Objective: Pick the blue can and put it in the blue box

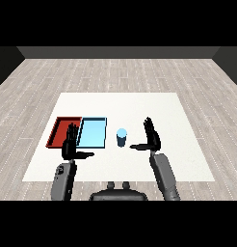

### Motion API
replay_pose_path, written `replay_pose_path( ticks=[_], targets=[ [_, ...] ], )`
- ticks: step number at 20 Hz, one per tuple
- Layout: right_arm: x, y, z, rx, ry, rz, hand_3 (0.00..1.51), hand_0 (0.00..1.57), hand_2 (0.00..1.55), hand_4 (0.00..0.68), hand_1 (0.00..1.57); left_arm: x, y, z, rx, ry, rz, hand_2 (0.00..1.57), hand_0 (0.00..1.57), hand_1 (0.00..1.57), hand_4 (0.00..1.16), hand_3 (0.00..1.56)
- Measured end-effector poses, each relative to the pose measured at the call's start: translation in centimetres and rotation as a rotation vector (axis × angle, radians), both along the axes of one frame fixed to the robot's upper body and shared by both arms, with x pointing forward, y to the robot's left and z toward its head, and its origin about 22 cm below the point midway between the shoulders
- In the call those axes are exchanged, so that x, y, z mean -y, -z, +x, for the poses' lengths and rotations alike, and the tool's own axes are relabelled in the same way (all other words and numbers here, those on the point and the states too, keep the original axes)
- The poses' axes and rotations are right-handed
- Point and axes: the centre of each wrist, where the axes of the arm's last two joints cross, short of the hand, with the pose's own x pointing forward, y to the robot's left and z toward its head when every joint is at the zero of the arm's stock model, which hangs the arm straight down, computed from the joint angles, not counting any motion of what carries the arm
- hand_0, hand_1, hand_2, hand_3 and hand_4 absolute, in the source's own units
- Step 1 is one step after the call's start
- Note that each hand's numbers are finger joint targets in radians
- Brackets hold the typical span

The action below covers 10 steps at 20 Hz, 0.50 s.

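Observation:
A blue can [121, 137] stands upright on the white table [139, 106], just right of the light blue tray [93, 132]. My right hand [151, 136] is held up to the right of the can, fingers straight and thumb pointing toward it, a small gap away. My left hand [70, 144] hovers open over the near edges of the two trays, thumb stretched to the right. Neither hand holds anything.
A red tray [61, 131] lies to the left of the light blue tray, the two side by side. The table's near edge runs just behind my forearms.

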Motion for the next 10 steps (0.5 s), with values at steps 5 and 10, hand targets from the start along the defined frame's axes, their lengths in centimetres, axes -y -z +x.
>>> replay_pose_path(
  ticks=[5,10],
  targets=[
    [-0.2,0.9,0.5,-0.048,-0.006,0.031,0.0,0.0,0.0,0.0,0.0,-0.7,0.4,0.0,-0.005,0.0,-0.011,0.0,0.0,0.0,0.0,0.0],
    [-0.5,2.3,1.6,-0.089,-0.002,0.052,0.0,0.0,0.0,0.0,0.0,-0.9,-0.3,0.4,-0.007,-0.003,-0.016,0.0,0.0,0.0,0.0,0.0]
  ],
)
